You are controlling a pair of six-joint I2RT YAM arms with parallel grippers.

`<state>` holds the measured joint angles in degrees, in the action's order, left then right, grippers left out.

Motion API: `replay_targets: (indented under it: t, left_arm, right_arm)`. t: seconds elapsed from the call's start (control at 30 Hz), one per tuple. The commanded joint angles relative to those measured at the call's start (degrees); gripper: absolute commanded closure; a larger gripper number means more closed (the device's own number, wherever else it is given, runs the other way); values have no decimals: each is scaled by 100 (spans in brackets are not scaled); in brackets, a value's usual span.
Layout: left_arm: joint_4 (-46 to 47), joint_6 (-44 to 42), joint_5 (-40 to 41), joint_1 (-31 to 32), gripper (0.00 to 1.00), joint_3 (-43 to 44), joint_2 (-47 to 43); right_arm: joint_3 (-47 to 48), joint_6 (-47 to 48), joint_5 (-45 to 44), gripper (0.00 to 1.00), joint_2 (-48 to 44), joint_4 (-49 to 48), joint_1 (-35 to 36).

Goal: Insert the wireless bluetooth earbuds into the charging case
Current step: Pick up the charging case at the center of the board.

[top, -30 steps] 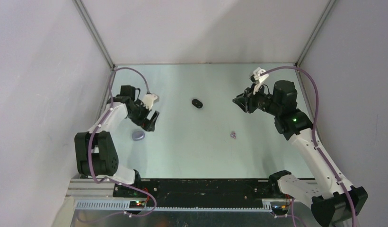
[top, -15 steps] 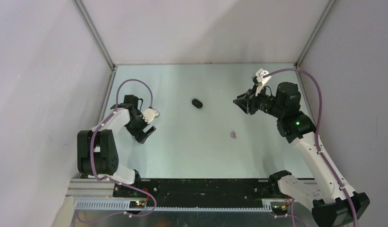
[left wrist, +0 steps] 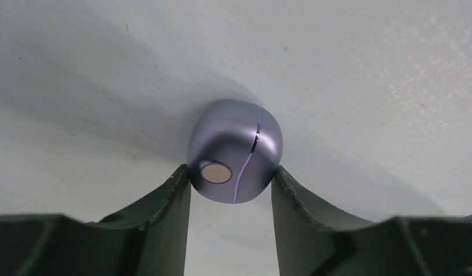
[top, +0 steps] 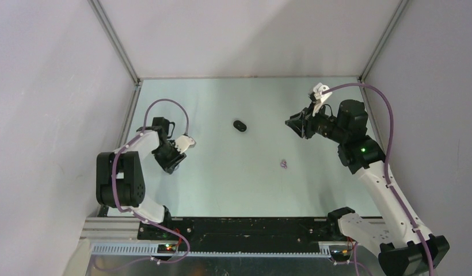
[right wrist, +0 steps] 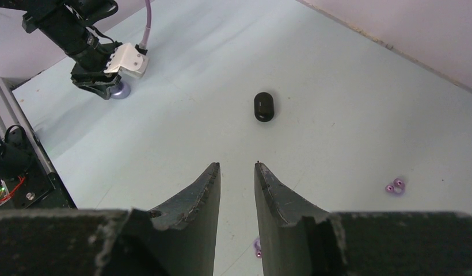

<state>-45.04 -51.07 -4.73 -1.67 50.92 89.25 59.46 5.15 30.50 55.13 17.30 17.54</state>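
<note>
Your left gripper (left wrist: pixel 231 171) has just clamped the purple case (left wrist: pixel 236 141) near the table's (top: pixel 251 190) left edge. Case secured; right gripper (right wrist: pixel 236 168) hangs ajar, empty.

The table (top: pixel 233 190) bears a black case (top: pixel 239 125), purple case (left wrist: pixel 235 150) and purple earbuds (top: pixel 284 164).

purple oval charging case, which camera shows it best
Left wrist: the glossy purple oval charging case fills the centre, pinched between the left gripper fingers. Right wrist shows only a small sliver under that gripper; top external hides it.
</note>
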Motion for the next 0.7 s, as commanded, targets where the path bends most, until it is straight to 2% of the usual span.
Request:
replay_targets:
  t: [0.0, 0.03, 0.07, 0.2, 0.33, 0.4, 0.43, 0.5, 0.57, 0.67]
  left_arm:
    - [-246, -205, -459, -29, 59, 221, 69]
    - [-296, -190, -542, -22, 68, 254, 72]
    - [-326, -142, -649, -20, 70, 319, 65]
    - [-580, 181, -1162, 85, 72, 588, -176]
    - [-408, 1035, -1670, 794, 72, 936, -673]
    - [-84, 1670, -1813, 1311, 71, 1153, -895]
    - [30, 2088, -1865, 1646, 71, 1243, -983]
    - [477, 2731, -1887, 2124, 71, 1528, -1033]
    - [914, 3328, -1838, 2509, 71, 1837, -990]
    - [1204, 3722, -1619, 3031, 71, 2497, -818]
  right_arm:
    - [-36, 3, 57, 67, -51, -173, -71]
    - [-61, 10, 55, 67, -35, -214, -107]
    - [-83, 16, 49, 67, -4, -225, -126]
    - [-88, -53, 65, 67, 172, -376, -314]
    - [94, -242, 222, 67, 413, -409, -473]
    - [388, -388, 370, 58, 611, -332, -467]
    - [490, -438, 488, 49, 678, -310, -456]
    - [802, -673, 585, 39, 885, -310, -378]
    - [1068, -915, 563, 36, 1096, -326, -226]
    - [1271, -1368, 515, 34, 1421, -416, 57]
